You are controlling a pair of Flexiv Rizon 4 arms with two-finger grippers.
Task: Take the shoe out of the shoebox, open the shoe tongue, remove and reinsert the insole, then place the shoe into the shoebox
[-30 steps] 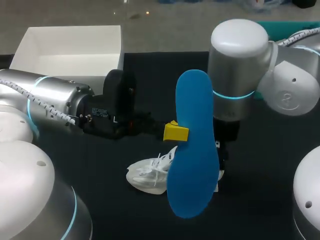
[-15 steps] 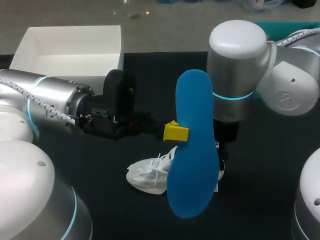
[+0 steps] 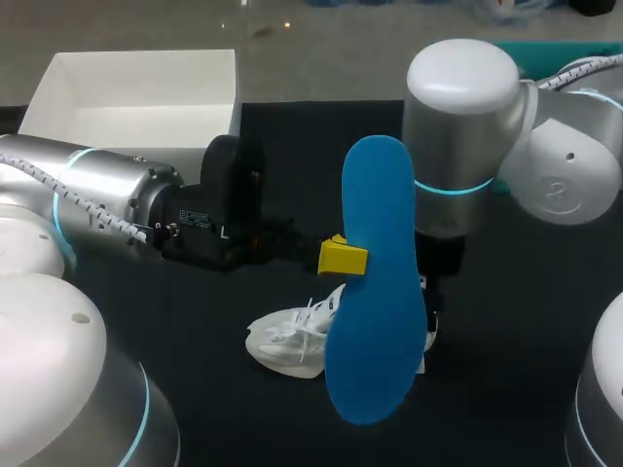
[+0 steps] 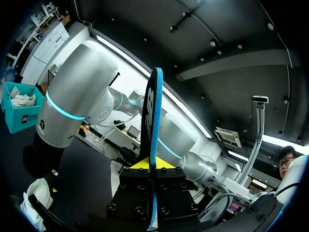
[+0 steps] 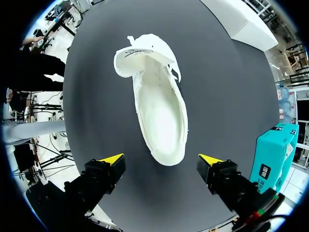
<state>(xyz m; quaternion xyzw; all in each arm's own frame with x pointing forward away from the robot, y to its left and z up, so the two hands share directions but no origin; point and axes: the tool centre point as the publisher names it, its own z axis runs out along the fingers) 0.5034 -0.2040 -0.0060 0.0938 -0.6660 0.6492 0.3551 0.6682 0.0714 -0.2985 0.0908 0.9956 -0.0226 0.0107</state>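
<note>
over the black table (image 3: 302,146), the left gripper (image 3: 343,258) pinches the blue insole (image 3: 375,331) upright.

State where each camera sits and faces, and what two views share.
Head: above, behind, looking down at the table; left arm and right arm show.
Left wrist: on left arm, facing right arm; left end effector grips the insole.
Right wrist: on right arm, looking down at the shoe; right end effector open.
Shared: head and right wrist see the shoe.

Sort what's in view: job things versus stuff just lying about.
Job: blue insole, clamped in the left gripper; white shoe, ahead of the open right gripper; white shoebox.
Lying about: the black table underneath and a teal box.
</note>
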